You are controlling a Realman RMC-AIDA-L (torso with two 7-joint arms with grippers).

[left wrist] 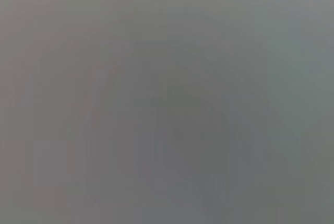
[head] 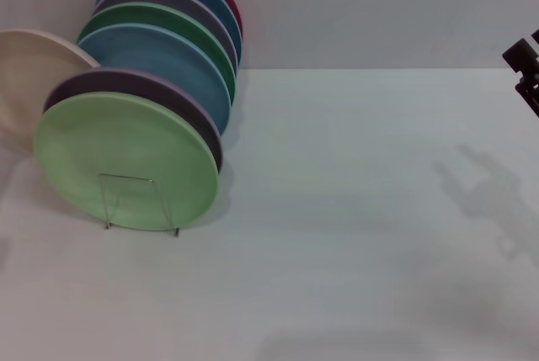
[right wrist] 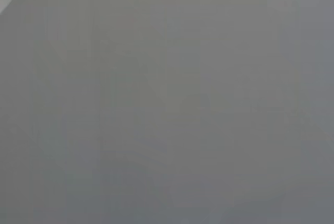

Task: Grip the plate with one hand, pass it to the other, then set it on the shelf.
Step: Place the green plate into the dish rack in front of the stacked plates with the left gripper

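Plate: the pale green plate stands on edge at the front of a row of plates on the robot's left side of the table; its face is turned toward the camera and tilted a little back, its flat disc upright rather than lying down

Shelf: the thin wire shelf shows as a squared loop crossing the plate's lower front, its feet on the table; much narrower than the plate it holds

Row behind: a lilac-purple plate lies just behind the green one, then a blue plate, a darker green plate, and more toward the wall (grey, blue and red rims only); a cream plate leans at the far left edge

Writing: no readable marks on the plate or the shelf

Right gripper: only a dark part of the right gripper enters at the right edge of the head view, well apart from the plates; whether its fingers are spread or closed cannot be told; its shadow falls on the table

Views: only the head view shows the scene; both wrist views show plain grey
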